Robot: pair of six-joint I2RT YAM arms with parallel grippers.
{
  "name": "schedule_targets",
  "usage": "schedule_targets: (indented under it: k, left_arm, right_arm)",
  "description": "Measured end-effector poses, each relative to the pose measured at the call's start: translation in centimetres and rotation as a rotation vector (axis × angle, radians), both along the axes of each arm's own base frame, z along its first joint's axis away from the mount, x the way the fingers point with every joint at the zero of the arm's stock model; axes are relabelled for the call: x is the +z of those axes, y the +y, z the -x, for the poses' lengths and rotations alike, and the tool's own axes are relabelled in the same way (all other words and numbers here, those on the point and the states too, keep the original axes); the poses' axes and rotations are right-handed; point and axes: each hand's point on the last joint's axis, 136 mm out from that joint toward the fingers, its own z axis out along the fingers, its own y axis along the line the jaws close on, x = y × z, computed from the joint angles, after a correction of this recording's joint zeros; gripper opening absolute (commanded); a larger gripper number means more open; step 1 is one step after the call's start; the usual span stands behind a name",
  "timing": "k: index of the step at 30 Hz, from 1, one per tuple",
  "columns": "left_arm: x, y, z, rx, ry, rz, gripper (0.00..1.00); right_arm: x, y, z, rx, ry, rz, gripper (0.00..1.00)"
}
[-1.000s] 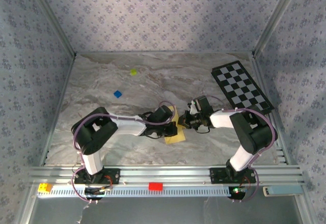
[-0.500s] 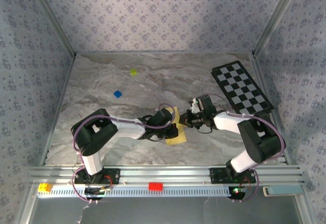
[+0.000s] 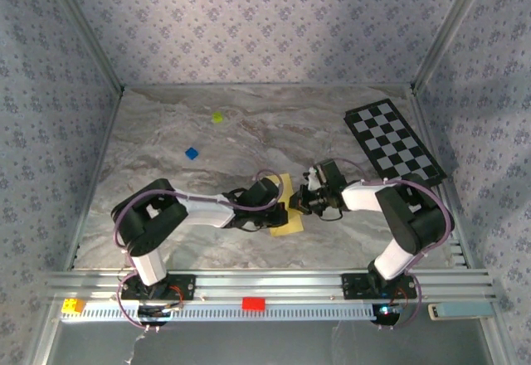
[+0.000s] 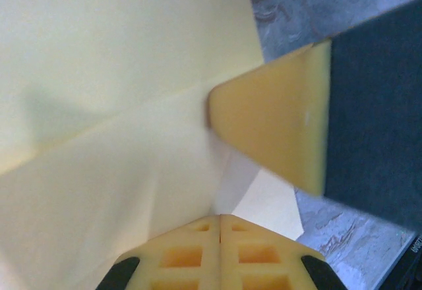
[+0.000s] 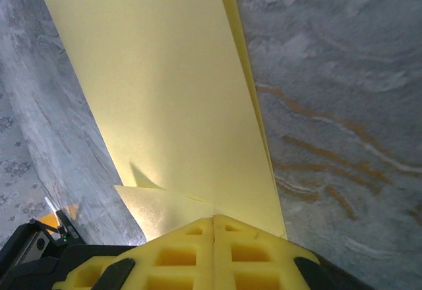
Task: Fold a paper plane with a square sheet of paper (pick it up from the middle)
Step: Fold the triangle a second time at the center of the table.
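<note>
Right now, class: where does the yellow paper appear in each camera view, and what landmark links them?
Top external: yellow paper just below centre.
Left wrist: across the left and middle.
Right wrist: broad band from top to bottom centre.
Shared landmark: the marble tabletop.

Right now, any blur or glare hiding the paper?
Left wrist: paper too close, soft, with a dim shadow at left. Right wrist: paper sharper, bright patch low down, not washed out. Top external: even light, sharp, paper partly hidden.
</note>
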Motion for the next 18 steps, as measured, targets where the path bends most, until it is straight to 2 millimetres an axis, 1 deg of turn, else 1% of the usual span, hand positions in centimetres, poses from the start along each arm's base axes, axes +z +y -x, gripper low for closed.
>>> schedule_targets:
  k: [3,18]
  left_arm:
    - [-0.18,0.47,0.46,0.004,0.011,-0.007,0.01]
    - [-0.33,0.57,0.63,0.046,0.042,0.017,0.00]
  right_arm:
    - [0.03,-0.21,-0.29,-0.010,-0.005,-0.003,0.00]
    - [0.04,-0.21,-0.30,-0.010,-0.006,-0.002,0.00]
